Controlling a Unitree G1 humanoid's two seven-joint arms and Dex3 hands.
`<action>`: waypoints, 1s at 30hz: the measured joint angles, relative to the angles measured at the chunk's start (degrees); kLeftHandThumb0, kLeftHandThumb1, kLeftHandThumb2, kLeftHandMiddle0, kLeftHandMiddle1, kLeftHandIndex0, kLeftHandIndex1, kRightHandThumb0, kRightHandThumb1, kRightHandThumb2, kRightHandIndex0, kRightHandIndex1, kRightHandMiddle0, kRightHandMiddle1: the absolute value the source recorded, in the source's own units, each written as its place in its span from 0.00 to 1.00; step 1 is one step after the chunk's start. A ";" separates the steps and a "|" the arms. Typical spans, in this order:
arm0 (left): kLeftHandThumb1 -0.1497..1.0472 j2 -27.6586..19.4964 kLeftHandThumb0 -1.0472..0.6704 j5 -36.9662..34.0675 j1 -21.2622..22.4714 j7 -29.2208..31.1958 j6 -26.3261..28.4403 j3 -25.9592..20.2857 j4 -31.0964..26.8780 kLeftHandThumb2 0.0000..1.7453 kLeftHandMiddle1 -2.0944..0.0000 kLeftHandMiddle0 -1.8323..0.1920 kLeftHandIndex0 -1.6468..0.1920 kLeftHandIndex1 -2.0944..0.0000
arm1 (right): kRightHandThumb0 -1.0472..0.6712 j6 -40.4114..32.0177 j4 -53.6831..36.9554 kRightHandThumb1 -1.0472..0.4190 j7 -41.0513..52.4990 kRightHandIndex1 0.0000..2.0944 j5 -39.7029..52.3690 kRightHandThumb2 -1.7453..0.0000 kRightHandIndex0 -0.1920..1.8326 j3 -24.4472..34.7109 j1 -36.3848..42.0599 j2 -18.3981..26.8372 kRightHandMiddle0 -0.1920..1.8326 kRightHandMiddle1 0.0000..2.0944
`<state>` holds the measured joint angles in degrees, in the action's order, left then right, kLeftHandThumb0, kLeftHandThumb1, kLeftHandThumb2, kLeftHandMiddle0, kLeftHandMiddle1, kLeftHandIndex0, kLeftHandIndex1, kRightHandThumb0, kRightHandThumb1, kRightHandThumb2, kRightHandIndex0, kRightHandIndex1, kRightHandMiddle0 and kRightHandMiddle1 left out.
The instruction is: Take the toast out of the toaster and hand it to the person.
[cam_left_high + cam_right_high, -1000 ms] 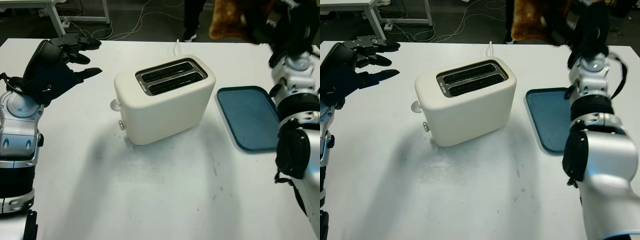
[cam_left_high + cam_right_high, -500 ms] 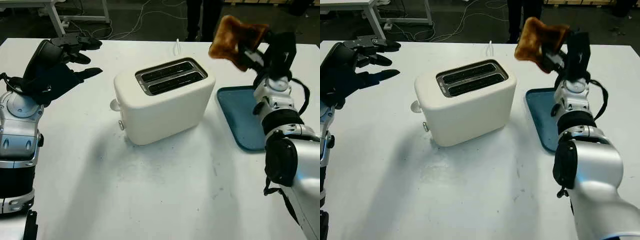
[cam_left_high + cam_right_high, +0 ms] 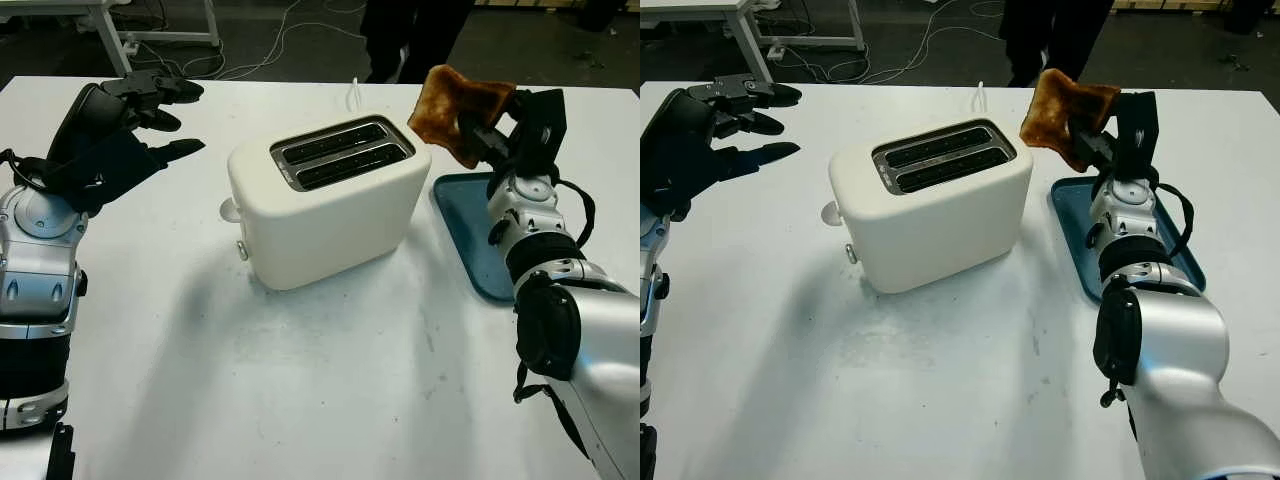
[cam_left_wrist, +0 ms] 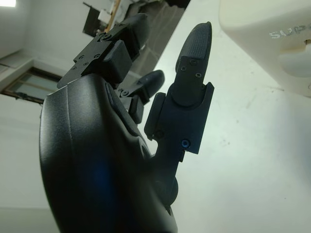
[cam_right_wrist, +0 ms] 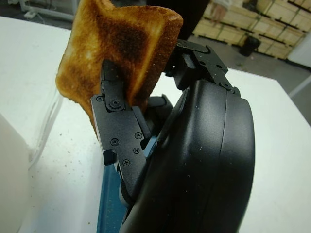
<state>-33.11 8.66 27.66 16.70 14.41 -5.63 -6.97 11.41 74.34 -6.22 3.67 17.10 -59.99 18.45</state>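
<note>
The right robot hand (image 3: 500, 125) is raised above the far edge of the blue tray (image 3: 505, 245), its black fingers (image 5: 116, 131) clamped on the lower part of the toast (image 3: 455, 105). The slice stands clear of the toaster (image 3: 325, 200), up in the air just beside its right end and tilted a little. The left robot hand (image 3: 120, 125) hangs open over the tabletop (image 3: 300, 390) well to the left of the toaster, holding nothing.

The risk from here is the grip itself. The fingers pinch only one edge of the slice, so most of it sticks out unsupported — a quick swing toward the person (image 3: 415, 30) standing beyond the far side of the tabletop could snap it or let it pivot and slip. Squeezing harder would likely crush it, since toast is dry and brittle. A drop here would land on the tray or the toaster's top.

The toast is browned unevenly, darker in patches, with a rough porous face and a slightly curled crust. The toaster is a rounded cream block with a smooth matte shell, two dark metal-edged slots (image 3: 340, 155) on top — both look empty — and a small lever knob at its left end. The tray is a flat rounded rectangle with a low rim. The tabletop is white, hard and scuffed, with a few crumbs.
</note>
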 measured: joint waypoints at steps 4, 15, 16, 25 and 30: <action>0.83 0.00 0.34 -0.05 -0.01 0.00 0.00 -0.02 0.00 0.00 0.56 0.73 0.60 0.83 | 0.54 -0.78 0.08 0.09 -0.32 0.83 -0.37 0.87 0.53 -0.85 0.21 -0.02 0.32 0.83; 0.84 0.00 0.31 0.00 -0.01 0.00 0.00 -0.02 0.03 0.00 0.56 0.74 0.61 0.82 | 0.55 -1.36 0.18 0.09 -0.30 0.83 -1.32 0.86 0.54 -2.45 0.25 -0.05 0.33 0.83; 0.84 0.00 0.31 -0.03 -0.01 0.00 0.00 -0.02 0.05 0.00 0.56 0.74 0.61 0.82 | 0.55 -1.36 0.18 0.09 -0.30 0.83 -1.32 0.85 0.54 -2.39 0.25 -0.05 0.33 0.83; 0.83 0.00 0.32 -0.05 -0.01 0.00 0.00 -0.02 0.18 0.00 0.55 0.74 0.61 0.81 | 0.57 -1.36 0.18 0.09 -0.93 0.83 -1.12 0.84 0.54 -1.65 0.24 -0.06 0.32 0.83; 0.83 0.00 0.31 -0.03 -0.01 -0.05 -0.50 -0.02 0.49 0.00 0.54 0.74 0.61 0.81 | 0.59 -1.36 0.18 0.09 -0.95 0.83 -0.70 0.85 0.51 -1.03 0.24 -0.15 0.32 0.83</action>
<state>-33.11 8.63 27.65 16.66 13.91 -5.65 -6.48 10.06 74.52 -7.17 2.97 16.07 -59.75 18.30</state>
